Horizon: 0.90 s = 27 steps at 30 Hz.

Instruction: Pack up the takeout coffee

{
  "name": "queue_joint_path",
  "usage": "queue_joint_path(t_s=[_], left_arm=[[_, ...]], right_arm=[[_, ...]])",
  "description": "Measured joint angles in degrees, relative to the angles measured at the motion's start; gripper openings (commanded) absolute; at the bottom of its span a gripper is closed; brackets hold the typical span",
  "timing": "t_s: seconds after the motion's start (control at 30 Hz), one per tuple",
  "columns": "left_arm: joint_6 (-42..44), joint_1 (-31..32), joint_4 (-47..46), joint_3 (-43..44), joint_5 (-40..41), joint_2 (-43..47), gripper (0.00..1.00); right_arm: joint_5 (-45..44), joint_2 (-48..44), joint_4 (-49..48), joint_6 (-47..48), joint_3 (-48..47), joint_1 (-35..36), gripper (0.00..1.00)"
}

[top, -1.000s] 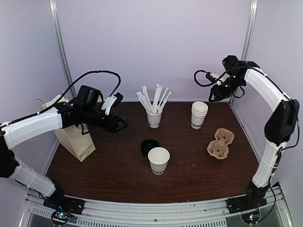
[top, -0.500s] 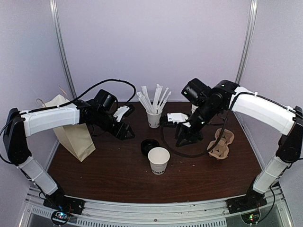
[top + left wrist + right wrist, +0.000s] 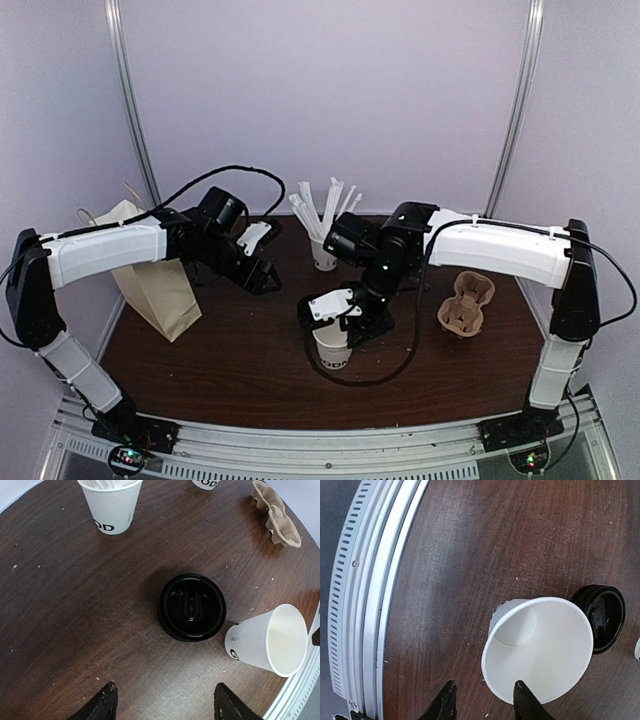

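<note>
The takeout coffee cup (image 3: 336, 358) stands upright and lidless near the table's middle, white with dark lettering low on its side; it also shows as the cup (image 3: 270, 640) and the cup (image 3: 540, 650). Its black lid (image 3: 191, 607) lies flat on the table just beside it, also seen as the lid (image 3: 602, 617). My right gripper (image 3: 482, 697) hangs open over the cup's near rim, one finger above the opening and the other outside the wall, gripping nothing. My left gripper (image 3: 165, 700) is open above bare wood, a short way from the lid.
A white cup of straws (image 3: 325, 250) stands at the back centre. The brown cardboard cup carrier (image 3: 467, 303) lies at the right. A brown paper bag (image 3: 155, 285) stands at the left edge under the left arm. The metal rail (image 3: 370, 580) runs along the table's near edge.
The right arm has swung from high at the back right down to the cup in the middle. The left gripper moved down a little.
</note>
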<state>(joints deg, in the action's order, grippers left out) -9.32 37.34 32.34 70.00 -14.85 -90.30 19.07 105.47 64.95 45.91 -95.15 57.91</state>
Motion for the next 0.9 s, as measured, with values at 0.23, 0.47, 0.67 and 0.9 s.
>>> queue_joint_path(t_s=[0.23, 0.47, 0.67, 0.9], left_arm=[[-0.09, 0.00, 0.90, 0.00, 1.49, 0.11, 0.67], [-0.22, 0.00, 1.86, 0.04, 2.89, 0.11, 0.67], [-0.22, 0.00, 2.19, 0.04, 3.34, 0.11, 0.67], [-0.20, 0.00, 2.29, 0.07, 3.54, 0.17, 0.68]], right_arm=[[-2.43, 1.46, -0.31, 1.70, 0.22, 2.21, 0.32], [-5.46, 1.49, -1.73, 1.62, 1.57, 2.78, 0.29], [-7.21, 1.92, -3.19, 1.22, 2.19, 2.86, 0.16], [-7.98, 2.91, -3.26, 0.72, 2.21, 3.10, 0.00]])
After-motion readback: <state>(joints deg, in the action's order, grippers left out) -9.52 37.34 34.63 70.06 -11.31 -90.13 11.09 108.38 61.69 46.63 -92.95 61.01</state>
